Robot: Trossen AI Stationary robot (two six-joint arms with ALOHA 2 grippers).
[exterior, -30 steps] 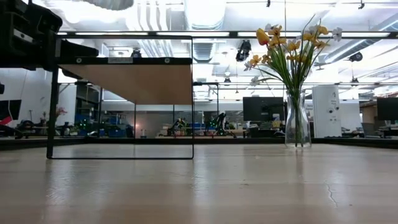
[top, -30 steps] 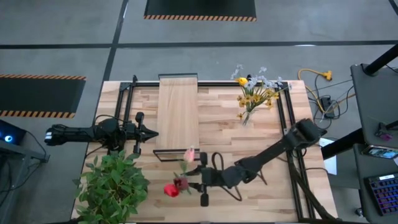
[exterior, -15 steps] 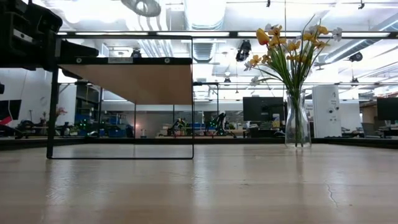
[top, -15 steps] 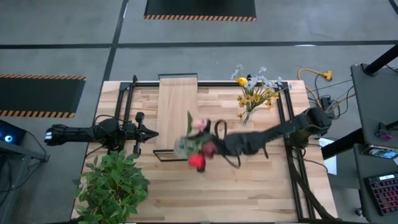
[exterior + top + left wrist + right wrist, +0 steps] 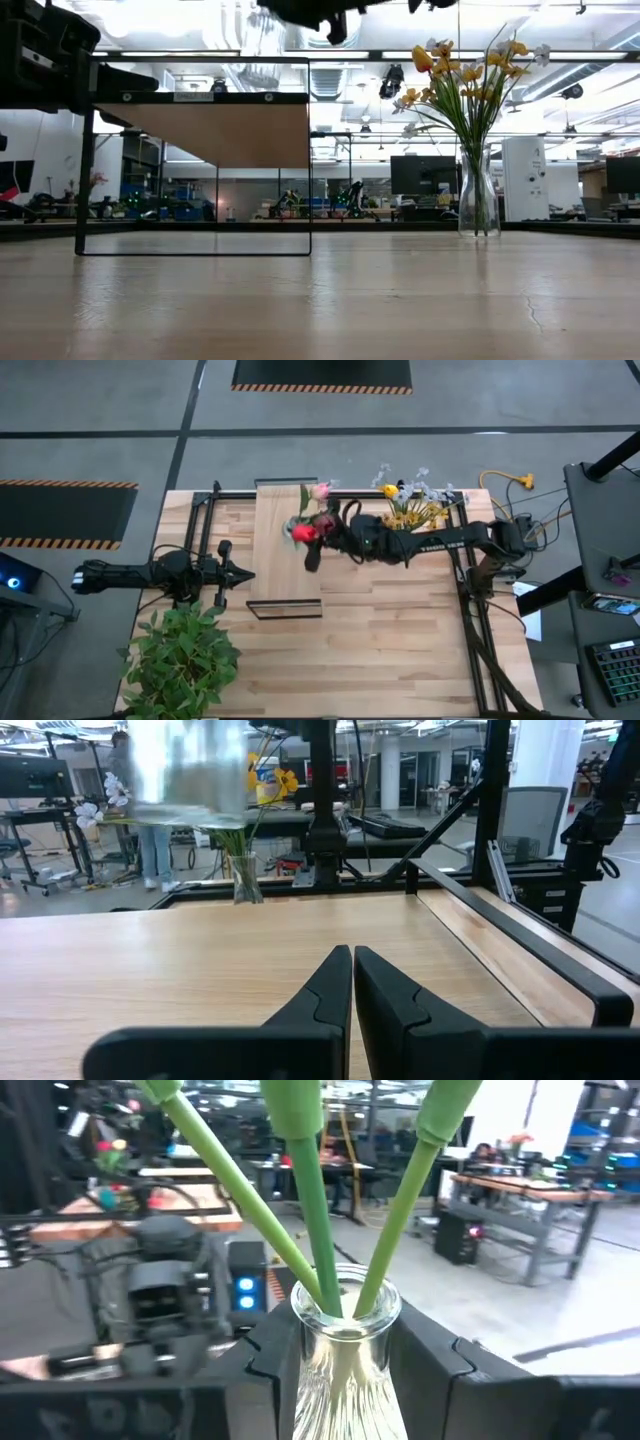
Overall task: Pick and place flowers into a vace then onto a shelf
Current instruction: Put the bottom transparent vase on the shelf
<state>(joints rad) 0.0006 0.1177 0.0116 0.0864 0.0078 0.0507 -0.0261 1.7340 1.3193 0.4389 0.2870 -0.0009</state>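
1. Glass tulip vase (image 5: 340, 1355), clamped in my right gripper (image 5: 335, 538), has swung from lower centre up over the shelf (image 5: 286, 560)
2. Lowering comes next; left gripper (image 5: 352, 982) idles pinched shut at mid-left

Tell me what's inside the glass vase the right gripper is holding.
Three green flower stems stand in the clear vase, gripped by the right gripper. The stems' lower ends blur behind ribbed glass; water cannot be judged.

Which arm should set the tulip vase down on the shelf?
Right. The right gripper is shut on the glass vase of tulips, held above the shelf. The left gripper is shut, holds nothing, and waits beside the shelf.
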